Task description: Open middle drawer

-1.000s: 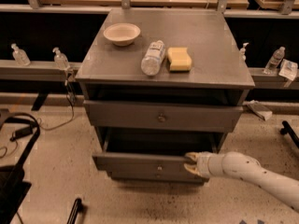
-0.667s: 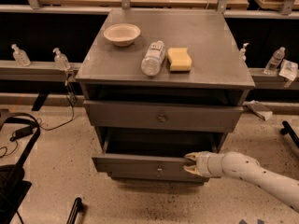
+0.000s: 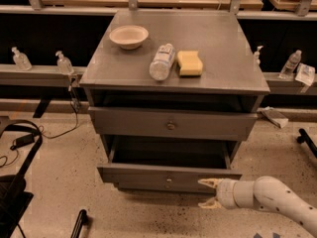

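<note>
A grey metal cabinet (image 3: 228, 43) stands on a speckled floor (image 3: 64, 192), its flat top holding a shallow bowl (image 3: 130, 36) at the back left, a clear bottle (image 3: 162, 62) lying on its side near the middle, and a yellow sponge (image 3: 190, 63) just beside it to the right. Behind the cabinet a grey ledge (image 3: 34, 74) runs along a dark wall, with small bottles (image 3: 63, 62) standing on it at both sides. Under the top, the top drawer (image 3: 213, 125) sits shut with its round knob at the centre. Below it the middle drawer (image 3: 138, 174) is pulled forward, its shallow tray showing dark behind the front and its small knob facing out; a narrower bottom drawer (image 3: 148, 187) shows just under its lower edge. The gripper (image 3: 200, 193) is low at the right end of that pulled-out front, on a white arm (image 3: 267, 198) that comes in from the lower right. Its jaws are spread wide and hold nothing, the upper finger close against the drawer's lower edge. Black cables (image 3: 22, 138) lie on the floor to the left, well apart from the cabinet; the floor in front is bare.
</note>
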`<state>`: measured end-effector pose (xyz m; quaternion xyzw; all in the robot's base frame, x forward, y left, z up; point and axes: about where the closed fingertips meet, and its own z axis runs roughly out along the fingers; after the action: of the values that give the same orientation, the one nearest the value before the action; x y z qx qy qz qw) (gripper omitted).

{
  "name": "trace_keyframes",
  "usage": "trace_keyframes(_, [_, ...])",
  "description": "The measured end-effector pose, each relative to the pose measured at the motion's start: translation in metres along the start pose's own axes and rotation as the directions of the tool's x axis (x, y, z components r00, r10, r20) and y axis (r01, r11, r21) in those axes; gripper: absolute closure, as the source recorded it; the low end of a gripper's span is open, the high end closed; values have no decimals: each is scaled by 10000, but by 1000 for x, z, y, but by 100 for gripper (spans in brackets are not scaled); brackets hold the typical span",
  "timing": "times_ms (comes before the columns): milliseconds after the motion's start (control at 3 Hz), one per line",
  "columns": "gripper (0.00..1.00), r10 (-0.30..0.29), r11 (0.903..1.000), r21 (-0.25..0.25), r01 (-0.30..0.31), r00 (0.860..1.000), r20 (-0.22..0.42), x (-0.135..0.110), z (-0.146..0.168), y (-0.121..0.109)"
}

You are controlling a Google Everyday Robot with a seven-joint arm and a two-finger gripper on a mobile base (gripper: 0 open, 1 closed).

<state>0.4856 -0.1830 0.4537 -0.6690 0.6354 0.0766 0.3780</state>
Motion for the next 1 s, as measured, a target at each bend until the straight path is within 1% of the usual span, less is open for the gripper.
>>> trace_keyframes(333, [48,210,9994,-273,-203,9994,262,-8,-20,25])
trace_keyframes(667, [50,204,9990,-400,-193,9994,269,-13,-31,36])
trace_keyframes(1000, [50,-124,9999,-60,123,9995,-282,-4,-26,17])
